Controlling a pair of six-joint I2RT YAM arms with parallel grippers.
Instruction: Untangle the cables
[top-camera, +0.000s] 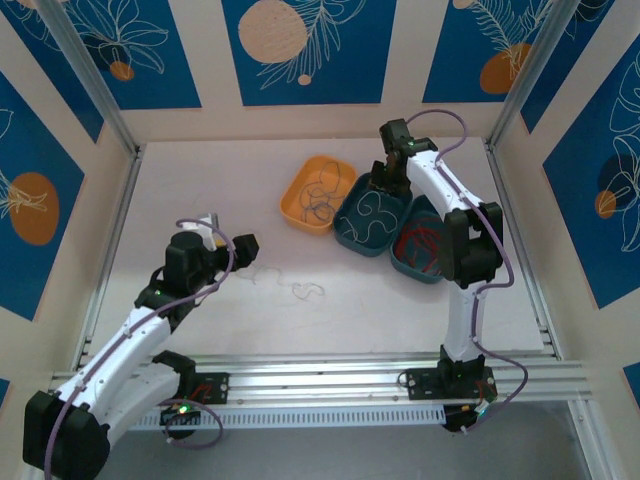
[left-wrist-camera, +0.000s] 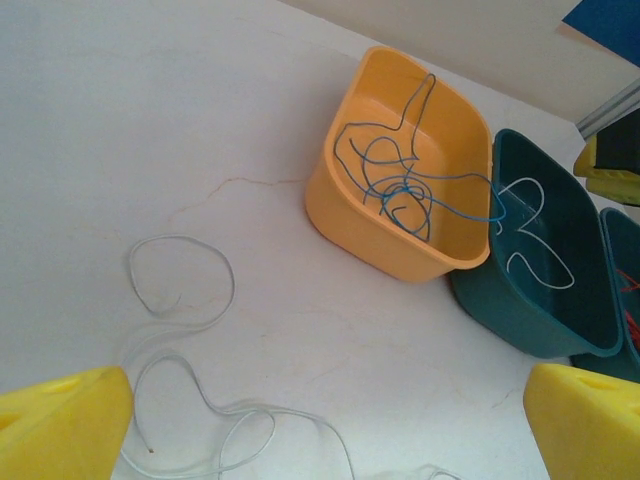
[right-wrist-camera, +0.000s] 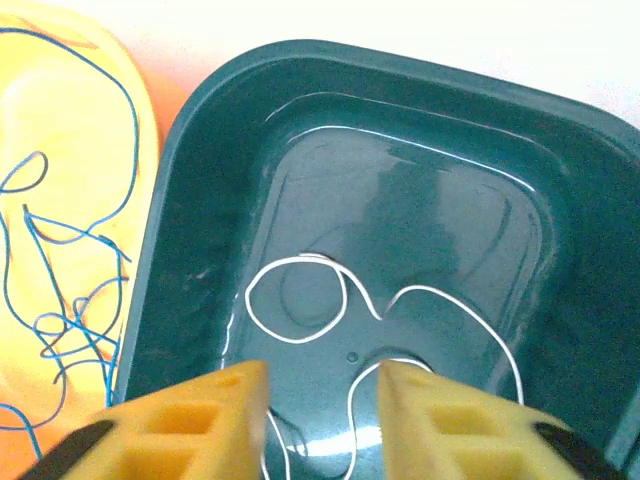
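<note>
Left claw (left-wrist-camera: 330, 430), yellow fingers apart, nothing between them, poised over the white worktop (left-wrist-camera: 150, 100). A thin whitish wire (left-wrist-camera: 232, 287) lies loose on the worktop just ahead of this claw. One loop sits ahead of its left finger (left-wrist-camera: 60, 425), and its lower curls run across the gap between the two fingers. The wire touches neither finger.

Farther ahead and to the right of the left claw stands a rounded orange plastic tray (left-wrist-camera: 370, 225) holding a tangle of thin blue wire (left-wrist-camera: 400, 190). Touching the tray's far side is a dark teal plastic tray (left-wrist-camera: 530, 325) holding a thin white wire (left-wrist-camera: 530, 240).

Right claw (right-wrist-camera: 325, 420), yellow fingers likewise apart and gripping nothing, hangs over that teal tray. The white wire lies on the tray floor directly beneath and ahead of the claw, with one loop ahead of its left finger (right-wrist-camera: 200, 420) and one strand passing under the gap. The blue tangle lies to this claw's left, in the orange tray.

In the overhead view, a second teal tray (top-camera: 400, 262) containing red wires (top-camera: 425, 245) sits beside the right arm, behind the right claw.
</note>
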